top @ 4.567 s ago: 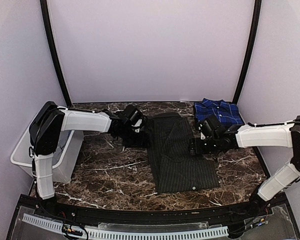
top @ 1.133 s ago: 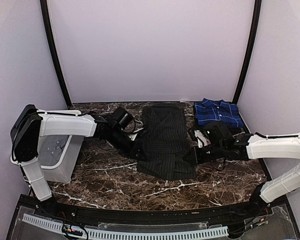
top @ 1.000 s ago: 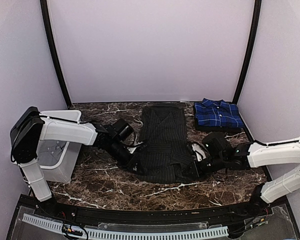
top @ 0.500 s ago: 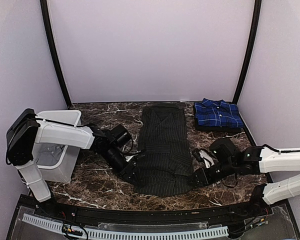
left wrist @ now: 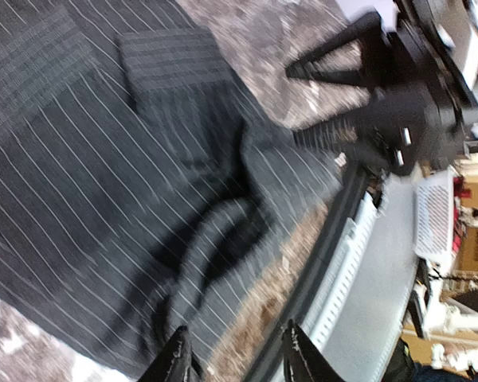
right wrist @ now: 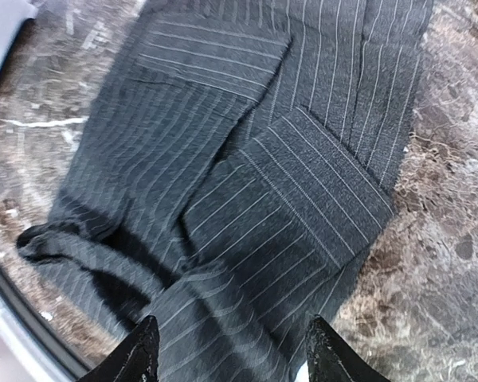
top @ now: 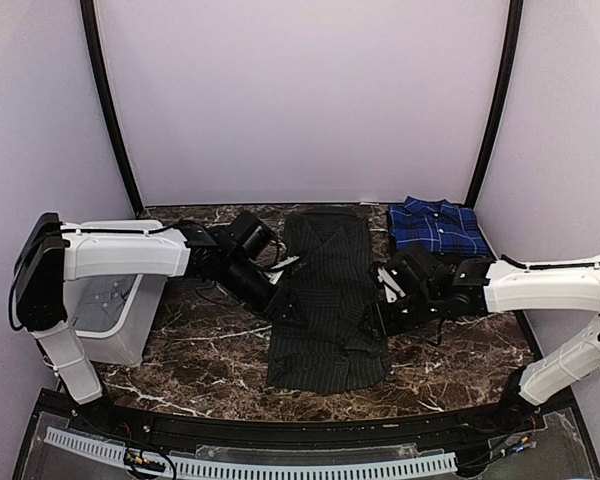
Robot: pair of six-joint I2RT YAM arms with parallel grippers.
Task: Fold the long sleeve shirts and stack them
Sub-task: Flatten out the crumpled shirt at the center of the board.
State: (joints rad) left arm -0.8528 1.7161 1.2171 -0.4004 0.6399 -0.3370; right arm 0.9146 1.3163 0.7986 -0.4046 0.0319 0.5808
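Pinstriped shirt: the black pinstriped shirt [top: 325, 300] lies on the marble table [top: 210, 350] as a long narrow strip. Its collar end is far and its hem end near, the sleeves are turned in over the body, and the hem end is rumpled.
Left gripper: the left gripper [top: 285, 303] sits at the pinstriped shirt's left edge, about midway along. In the blurred left wrist view its fingers [left wrist: 178, 362] stand apart with no cloth pinched between them.
Right gripper: the right gripper [top: 384, 312] sits at the pinstriped shirt's right edge, opposite the left one. Its fingers [right wrist: 142, 354] are spread wide over the cloth and hold nothing.
Plaid shirt: the blue plaid shirt [top: 437, 228] lies folded just beyond the pinstriped shirt's far right corner, apart from it.
Bin: the white plastic bin [top: 120, 320] stands well off to the pinstriped shirt's left.
Likely step: a crosswise fold, bringing one end over the other.
Risk, loose sleeves: the sleeve panels [right wrist: 303, 179] only rest on top. A pinch that catches the body layer alone would probably let them slide out.
Risk, rumpled hem: folding over the bunched cloth [right wrist: 72, 239] would trap creases and leave a lumpy, unstable stack.
Risk, uneven grasp: if the two grippers close at different points along the pinstriped shirt, the fold would likely come out skewed.
Risk, neighbour: carrying the pinstriped shirt toward its far right corner could nudge the plaid shirt out of square.
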